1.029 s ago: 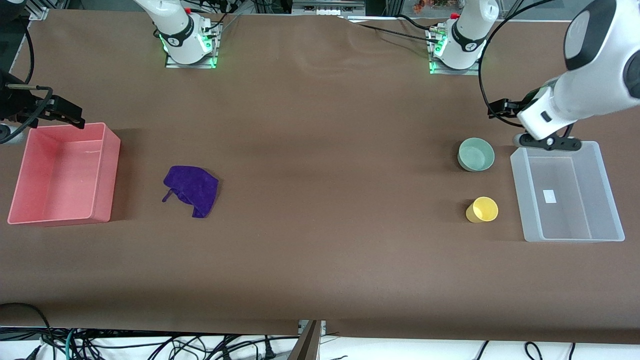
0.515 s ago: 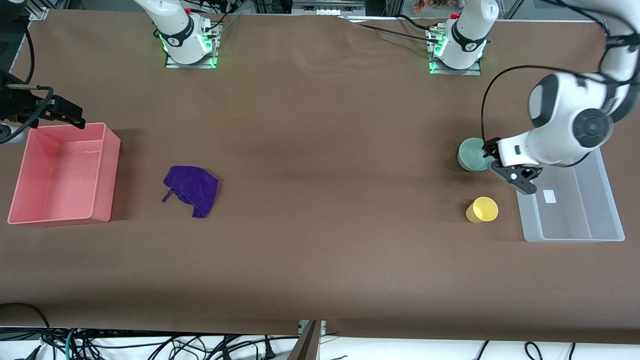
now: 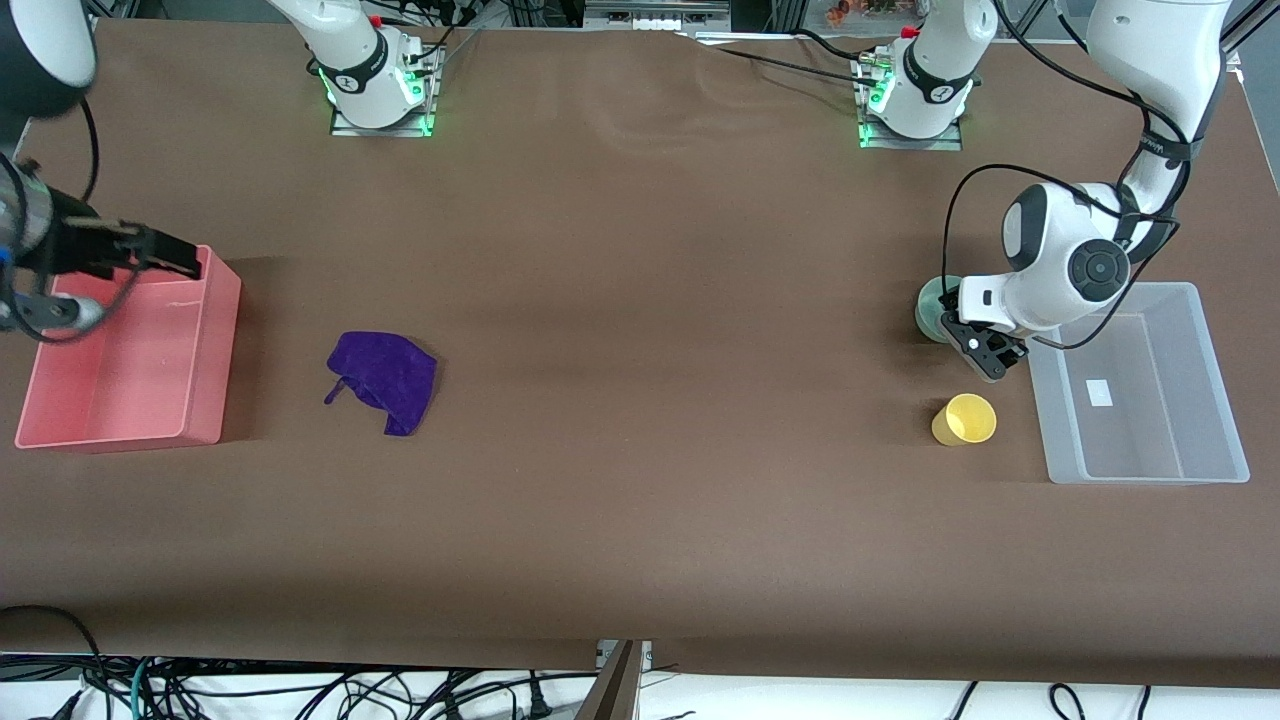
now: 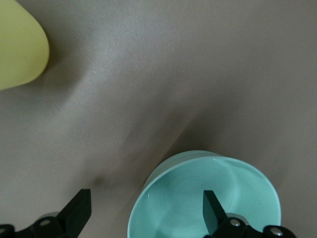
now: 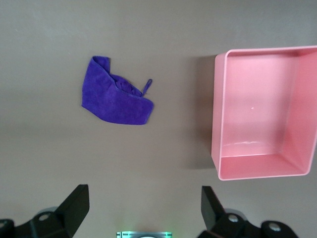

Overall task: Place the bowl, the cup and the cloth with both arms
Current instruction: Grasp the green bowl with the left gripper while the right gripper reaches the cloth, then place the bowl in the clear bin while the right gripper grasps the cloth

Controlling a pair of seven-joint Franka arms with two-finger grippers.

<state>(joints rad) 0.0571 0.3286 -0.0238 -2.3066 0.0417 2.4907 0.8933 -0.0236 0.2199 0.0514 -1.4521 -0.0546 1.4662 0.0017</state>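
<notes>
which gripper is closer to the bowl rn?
Left. The left gripper is open right at the bowl, one finger over its inside and one outside the rim. The right gripper is open over the pink bin at the table's other end.

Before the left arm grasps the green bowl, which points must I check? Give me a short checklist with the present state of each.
1. Left gripper open: ok.
2. Its fingers straddle the wall of the bowl, one inside and one outside: ok.
3. Bowl upright and empty: ok.
4. Cup apart from the bowl: ok.
5. Clear bin beside the bowl, free for placing: ok.
6. Fingers low enough on the wall: cannot tell.
</notes>
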